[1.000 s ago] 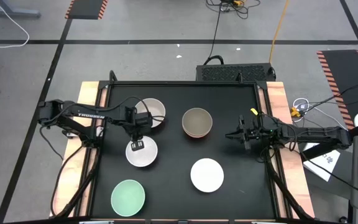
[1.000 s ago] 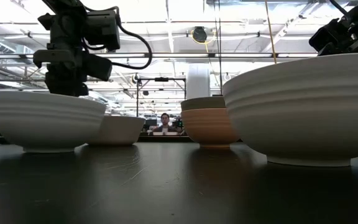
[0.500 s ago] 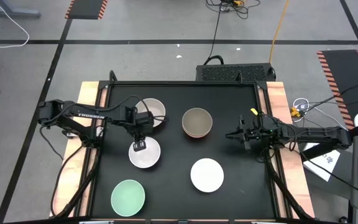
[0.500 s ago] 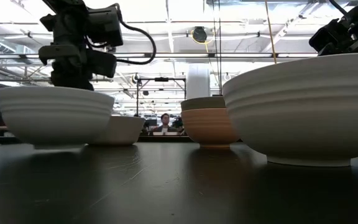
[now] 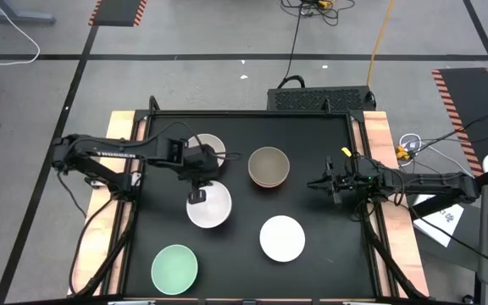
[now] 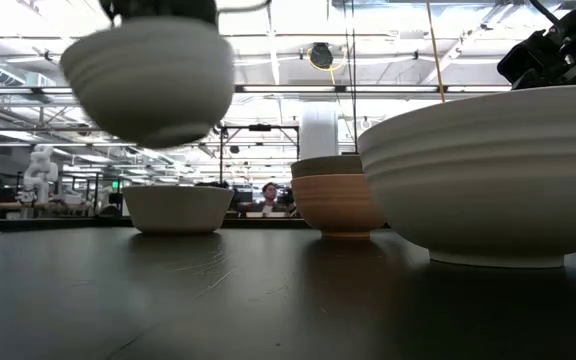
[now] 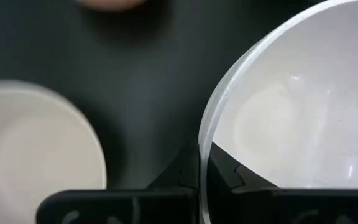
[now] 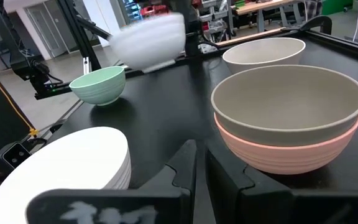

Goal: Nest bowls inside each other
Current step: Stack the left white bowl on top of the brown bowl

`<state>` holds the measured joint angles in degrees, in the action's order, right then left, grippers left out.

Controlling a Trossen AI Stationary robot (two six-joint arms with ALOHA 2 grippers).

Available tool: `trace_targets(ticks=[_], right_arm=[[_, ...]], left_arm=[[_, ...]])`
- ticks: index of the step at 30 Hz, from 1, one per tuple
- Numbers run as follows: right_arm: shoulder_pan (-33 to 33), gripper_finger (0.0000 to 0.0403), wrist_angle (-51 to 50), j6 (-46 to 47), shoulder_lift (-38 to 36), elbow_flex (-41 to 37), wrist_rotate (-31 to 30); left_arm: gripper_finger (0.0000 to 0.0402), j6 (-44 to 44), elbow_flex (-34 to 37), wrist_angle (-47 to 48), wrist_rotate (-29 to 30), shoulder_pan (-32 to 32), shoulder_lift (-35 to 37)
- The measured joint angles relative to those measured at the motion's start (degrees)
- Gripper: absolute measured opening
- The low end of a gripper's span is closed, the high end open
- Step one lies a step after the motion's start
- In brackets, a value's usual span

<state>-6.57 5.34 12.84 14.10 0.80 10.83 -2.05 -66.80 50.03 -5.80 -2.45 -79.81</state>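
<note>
My left gripper [image 5: 196, 196] is shut on a white bowl [image 5: 211, 206], which hangs in the air in the low view [image 6: 148, 80]. Behind it on the table stands the beige-grey bowl [image 5: 209, 146], partly under my left arm. The olive-brown bowl [image 5: 268, 164] sits nested in the salmon-orange bowl [image 8: 284, 152]. A second white bowl [image 5: 282, 238] and the mint green bowl [image 5: 174, 268] rest on their bases nearer the near edge. My right gripper [image 5: 312, 184] is shut and hovers by the table's right side, touching nothing. My left gripper holds the white bowl by its rim [image 7: 202, 134], on the side toward the table's left. One finger is inside the bowl and one outside, coming from above and pointing down. The bowl is lifted clear of the table and stays roughly upright.
The black table top [image 5: 235, 254] shows bare between the mint bowl and the second white bowl, and between the held bowl and the stack. Wooden rails [image 5: 119, 135] run along the left and right sides. A person [image 6: 265, 195] sits far behind the table.
My left gripper has risen and moved toward the table's right, keeping its hold. The white bowl, resting on the table a second ago, is now lifted clear and carried a little to the right. The beige-grey bowl behind it is uncovered in the low view.
</note>
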Motion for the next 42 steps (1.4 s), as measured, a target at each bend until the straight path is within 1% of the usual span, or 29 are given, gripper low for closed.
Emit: trace_targets(ticks=[6, 12, 20, 25, 28, 31, 34, 39, 42], right_arm=[[0.0, 0.0026, 0.0, 0.0, 0.0, 0.0, 0.0], [0.0, 0.0026, 0.0, 0.0, 0.0, 0.0, 0.0], [0.0, 0.0026, 0.0, 0.1, 0.0, 0.0, 0.0], [0.0, 0.0026, 0.0, 0.2, 0.0, 0.0, 0.0], [0.0, 0.0026, 0.0, 0.2, 0.0, 0.0, 0.0], [0.0, 0.0026, 0.0, 0.2, 0.0, 0.0, 0.0], [0.0, 0.0026, 0.4, 0.2, 0.0, 0.0, 0.0], [0.0, 0.0026, 0.5, 0.1, 0.1, 0.0, 0.0], [0.0, 0.0026, 0.4, 0.0, 0.1, 0.0, 0.0]], left_arm=[[0.0003, 3.6, -3.8, -5.7, 2.7, 1.5, 0.0], [0.0003, 7.7, -4.2, -10.9, 1.7, 0.1, 0.0], [0.0002, 9.5, -4.2, -18.1, 1.3, -4.3, 0.0], [0.0002, 9.9, -6.2, -19.3, -2.4, -8.5, 0.0], [0.0002, 9.9, -8.8, -19.1, -3.4, -10.5, 0.0], [0.0002, 10.1, -12.0, -18.6, -5.8, -11.9, -0.2], [0.0002, 10.3, -16.2, -18.2, -7.2, -12.8, -2.2], [0.0002, 11.7, -25.6, -13.4, -8.7, -13.5, -9.5], [0.0002, 13.2, -32.7, -9.2, -8.7, -13.9, -14.7]])
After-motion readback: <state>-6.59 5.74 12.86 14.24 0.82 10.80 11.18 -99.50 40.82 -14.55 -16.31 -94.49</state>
